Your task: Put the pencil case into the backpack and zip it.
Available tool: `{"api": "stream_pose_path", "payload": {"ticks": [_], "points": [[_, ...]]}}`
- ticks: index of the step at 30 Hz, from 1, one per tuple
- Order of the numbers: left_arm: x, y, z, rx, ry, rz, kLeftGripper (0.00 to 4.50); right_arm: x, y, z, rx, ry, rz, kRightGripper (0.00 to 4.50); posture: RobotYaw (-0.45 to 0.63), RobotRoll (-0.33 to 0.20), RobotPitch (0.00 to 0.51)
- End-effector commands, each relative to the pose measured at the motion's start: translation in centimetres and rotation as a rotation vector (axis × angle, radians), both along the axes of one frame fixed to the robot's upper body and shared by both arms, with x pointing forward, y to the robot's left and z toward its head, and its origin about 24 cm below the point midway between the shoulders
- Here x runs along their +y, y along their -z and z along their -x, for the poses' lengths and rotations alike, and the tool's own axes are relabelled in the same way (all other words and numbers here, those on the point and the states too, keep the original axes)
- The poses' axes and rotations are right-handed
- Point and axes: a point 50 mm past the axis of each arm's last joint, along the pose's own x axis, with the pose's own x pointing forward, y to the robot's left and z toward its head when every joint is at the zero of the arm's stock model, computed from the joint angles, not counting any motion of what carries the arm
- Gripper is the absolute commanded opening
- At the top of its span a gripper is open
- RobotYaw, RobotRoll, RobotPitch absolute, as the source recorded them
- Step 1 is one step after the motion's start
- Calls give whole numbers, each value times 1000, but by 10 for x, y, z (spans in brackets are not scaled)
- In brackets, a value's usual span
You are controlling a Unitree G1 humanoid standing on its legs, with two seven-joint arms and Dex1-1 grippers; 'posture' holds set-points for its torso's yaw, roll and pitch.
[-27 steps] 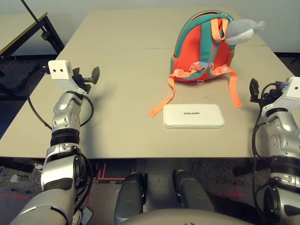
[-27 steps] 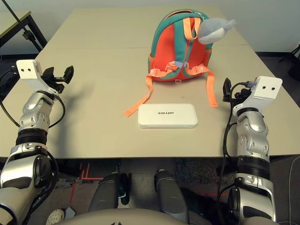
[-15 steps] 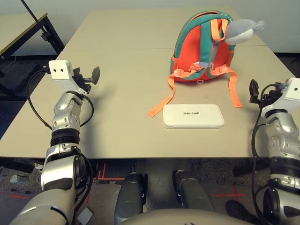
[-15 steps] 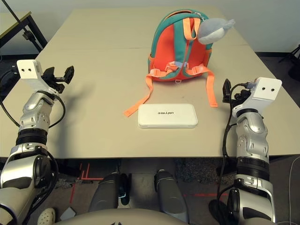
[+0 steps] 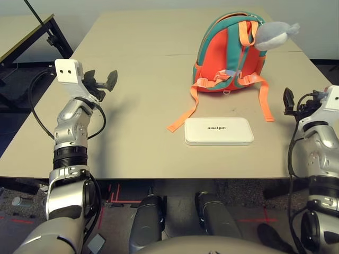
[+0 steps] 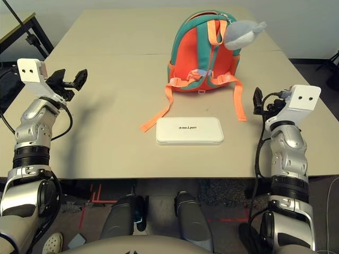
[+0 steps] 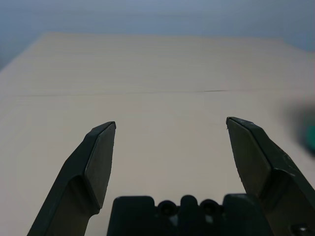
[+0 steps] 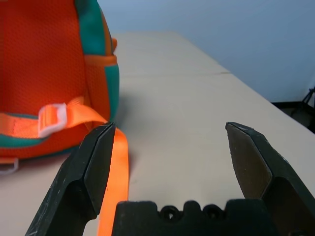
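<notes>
The white pencil case [image 5: 219,130] lies flat near the table's front edge, just in front of the backpack [image 5: 225,53]. The orange and teal backpack stands upright at the back right, straps facing me, with a grey plush charm [image 5: 275,36] at its top. Its orange webbing straps [image 5: 183,117] trail onto the table beside the case. My left gripper [image 5: 106,81] hovers open over the left side of the table, far from both. My right gripper [image 5: 288,100] stands open at the right edge, close to an orange strap [image 8: 115,167] and the backpack [image 8: 44,59]. Nothing sits between either gripper's fingers [image 7: 101,157].
The beige table [image 5: 137,106] has a seam running across its middle. A second table [image 5: 21,32] with a black stand sits beyond the left side. Black cables hang from both forearms.
My left gripper has risen and moved slightly forward and to the right. The right arm has barely shifted. The case and backpack have not moved.
</notes>
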Motion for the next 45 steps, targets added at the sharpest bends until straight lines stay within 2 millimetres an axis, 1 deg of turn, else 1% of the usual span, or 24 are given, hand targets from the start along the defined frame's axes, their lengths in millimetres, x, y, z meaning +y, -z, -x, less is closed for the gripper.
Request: {"api": "stream_pose_path", "payload": {"ticks": [1, 6, 12, 18, 24, 27, 30, 35, 45], "points": [[-23, -4, 5, 115, 175, 70, 4500, -1, 1, -1, 20, -8, 30, 4484, -158, 0, 107], [-51, -13, 14, 263, 403, 189, 4500, 2, -1, 3, 44, -53, 93, 4484, -183, 0, 100], [-65, -12, 20, 417, 543, 292, 4500, 6, -2, 7, 74, -117, 152, 4484, -204, 0, 98], [-80, 7, 29, 653, 675, 379, 4500, 13, -5, 10, 112, -199, 242, 4484, -229, 0, 90], [-95, 26, 39, 835, 786, 478, 4500, 22, -6, 14, 160, -296, 360, 4484, -254, 0, 86], [-101, 33, 43, 908, 835, 544, 4500, 26, -5, 15, 175, -329, 397, 4484, -257, 0, 85], [-107, 38, 43, 947, 862, 591, 4500, 29, -4, 17, 189, -350, 417, 4484, -264, 0, 82], [-115, 47, 43, 997, 847, 605, 4500, 32, -1, 19, 198, -370, 431, 4484, -277, 0, 81], [-123, 68, 41, 1109, 751, 570, 4500, 34, 1, 22, 203, -376, 442, 4484, -300, 0, 83]]}}
